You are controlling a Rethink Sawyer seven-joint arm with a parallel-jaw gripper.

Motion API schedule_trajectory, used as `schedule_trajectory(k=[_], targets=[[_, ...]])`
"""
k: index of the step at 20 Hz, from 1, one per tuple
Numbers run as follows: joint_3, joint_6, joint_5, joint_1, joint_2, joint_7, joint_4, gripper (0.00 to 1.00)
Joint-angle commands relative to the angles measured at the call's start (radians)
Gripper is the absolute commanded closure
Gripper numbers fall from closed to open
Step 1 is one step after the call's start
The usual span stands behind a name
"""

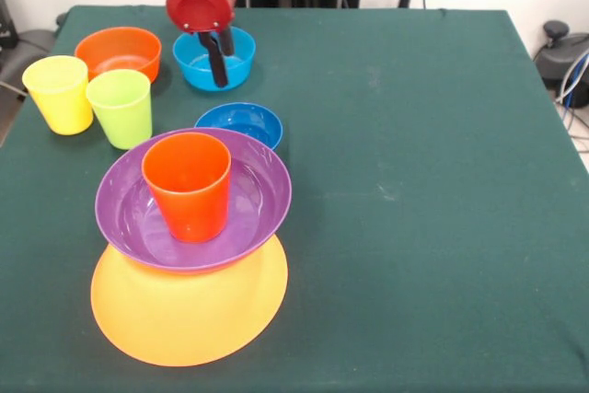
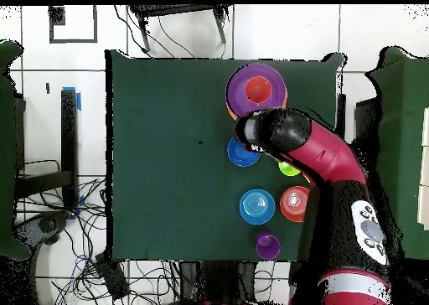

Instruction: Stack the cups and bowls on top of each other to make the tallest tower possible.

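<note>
The tower stands at the front left: an upturned yellow-orange bowl, a wide purple bowl on it, and an orange-red cup upright inside; it also shows in the overhead view. My gripper hangs by the dark blue bowl, in front of the light blue bowl at the back, and holds nothing that I can see. The dark blue bowl sits just behind the tower. The orange bowl, yellow cup and lime green cup stand at the left. The purple cup shows only in the overhead view. The lime green bowl is out of view.
My arm reaches over the cups' side of the table and hides the yellow cup from above. The dark green table runs to the right of the objects. Cables and chairs surround the table.
</note>
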Motion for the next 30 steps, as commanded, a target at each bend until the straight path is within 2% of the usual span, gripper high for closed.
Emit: schedule_trajectory(k=[1,5,14,18,30], targets=[[0.147,-0.104,-0.104,-0.056,0.007,-0.225,0.182,0.00],[0.169,-0.167,-0.129,-0.068,0.021,-0.190,0.213,0.00],[0.223,-0.266,-0.158,-0.084,0.110,-0.138,0.189,0.00],[0.219,-0.317,-0.165,-0.063,0.124,-0.094,0.174,0.00],[0.244,-0.348,-0.172,-0.066,0.195,-0.095,0.151,0.00]])
